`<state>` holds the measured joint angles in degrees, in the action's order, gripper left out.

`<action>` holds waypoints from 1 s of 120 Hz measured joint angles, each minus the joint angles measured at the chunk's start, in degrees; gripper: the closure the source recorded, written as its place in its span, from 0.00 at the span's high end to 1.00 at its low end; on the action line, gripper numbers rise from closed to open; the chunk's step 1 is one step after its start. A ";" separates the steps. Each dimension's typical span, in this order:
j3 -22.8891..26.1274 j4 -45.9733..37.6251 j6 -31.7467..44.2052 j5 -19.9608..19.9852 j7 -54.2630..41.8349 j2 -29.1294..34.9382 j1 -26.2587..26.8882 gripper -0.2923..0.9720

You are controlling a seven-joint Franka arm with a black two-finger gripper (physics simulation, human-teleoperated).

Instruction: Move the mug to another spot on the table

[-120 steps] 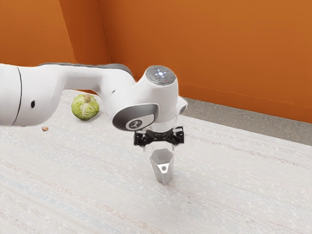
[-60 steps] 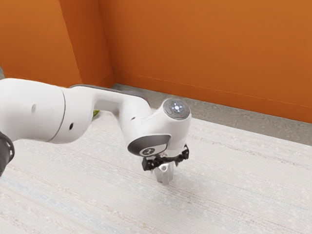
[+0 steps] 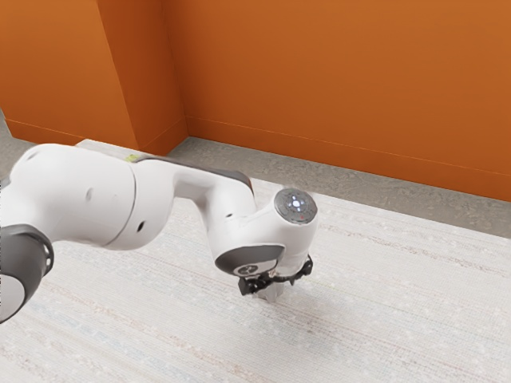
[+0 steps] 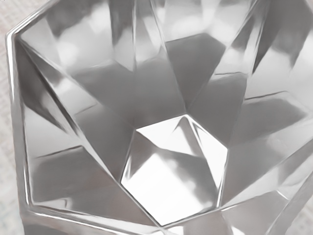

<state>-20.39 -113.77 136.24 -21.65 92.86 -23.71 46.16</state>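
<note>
The mug (image 3: 274, 294) is a silver, faceted cup standing on the pale table (image 3: 399, 303). In the exterior view just its lower part shows beneath my hand. My gripper (image 3: 271, 283) has come down right over it, and its black body sits at the level of the mug's rim. In the wrist view I look straight down into the mug (image 4: 171, 176), its shiny angular inner walls and flat bottom directly below my hand, with the rim (image 4: 12, 122) along one side.
My white arm (image 3: 120, 199) stretches low across the table from the exterior view's left. Orange walls (image 3: 335, 72) stand behind the table, with a grey strip of floor (image 3: 415, 195) at their foot. Bare table surface lies toward the exterior view's right.
My hand has dropped from just above the mug down onto it, covering most of it. The arm has swung lower and now hides the green cabbage at the back left.
</note>
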 joint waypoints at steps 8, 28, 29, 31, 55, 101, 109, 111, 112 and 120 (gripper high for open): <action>0.00 -0.05 0.25 -0.53 -0.09 -0.32 0.04 0.73; 0.00 -0.19 0.92 -0.96 -0.34 -0.77 0.07 0.67; 0.00 -0.27 0.95 -0.97 -0.36 -0.78 0.07 0.67; 0.00 -0.44 1.00 -0.98 -0.40 -0.79 0.07 0.67; 0.06 -1.69 1.41 -1.19 -1.58 -1.02 0.75 0.64; 0.01 -1.67 1.62 -3.20 -6.26 -1.11 1.27 0.63; 0.00 -1.67 1.63 -3.99 -7.06 -1.17 1.35 0.62; 0.00 -1.67 1.62 -4.16 -7.25 -1.18 1.38 0.62; 0.00 -1.67 1.62 -4.24 -7.34 -1.18 1.40 0.62; 0.01 -1.72 1.61 -5.00 -8.05 -1.19 1.46 0.60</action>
<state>-20.38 -115.49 137.85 -26.65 84.81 -24.91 47.62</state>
